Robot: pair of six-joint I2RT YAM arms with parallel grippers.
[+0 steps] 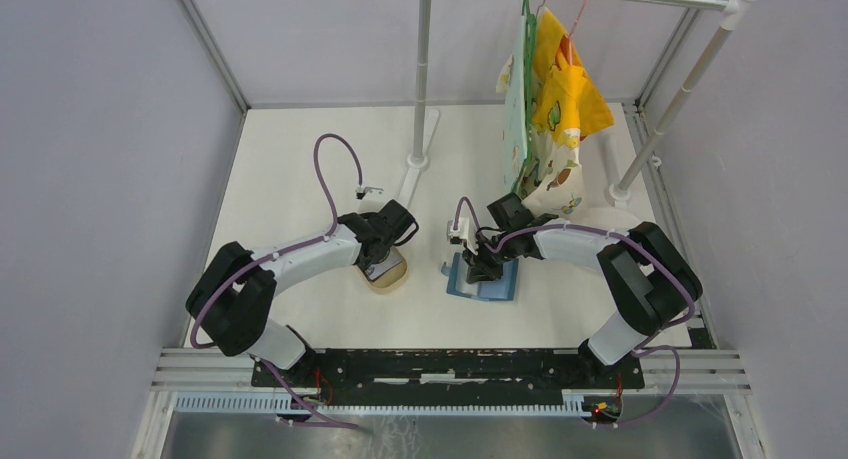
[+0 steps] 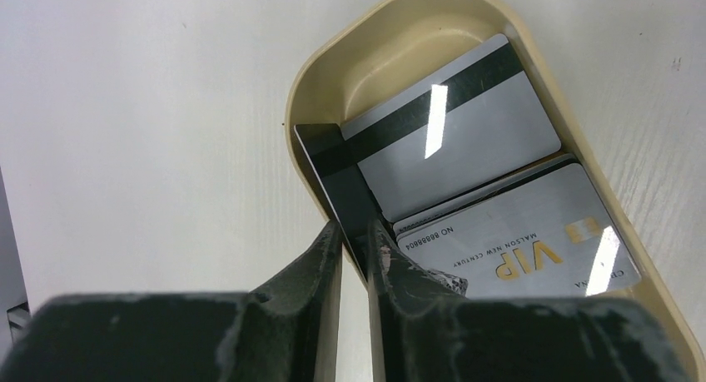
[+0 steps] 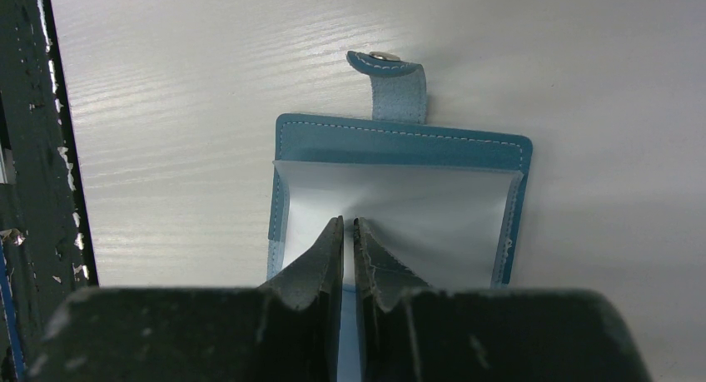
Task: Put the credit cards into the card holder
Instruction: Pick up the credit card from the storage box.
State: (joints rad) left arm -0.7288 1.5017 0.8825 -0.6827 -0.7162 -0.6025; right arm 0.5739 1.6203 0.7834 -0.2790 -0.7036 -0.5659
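The tan oval tray (image 2: 391,41) holds several credit cards: a grey one with a black stripe (image 2: 466,124), a silver VIP card (image 2: 533,249), and a dark card (image 2: 333,170) standing on edge at the tray's left rim. My left gripper (image 2: 355,232) is shut on the dark card's lower edge; in the top view it sits over the tray (image 1: 385,271). The teal-blue card holder (image 3: 400,141) lies open with its snap strap (image 3: 391,86) pointing away. My right gripper (image 3: 348,225) is shut on its clear inner sleeve (image 3: 416,215); both show in the top view (image 1: 483,279).
A clothes rail on white poles (image 1: 421,79) stands at the back, with a yellow patterned cloth (image 1: 560,109) hanging just behind the right arm. A small white part (image 1: 452,234) sits on the right arm's wrist. A black frame bar (image 3: 37,149) runs along the right wrist view's left edge.
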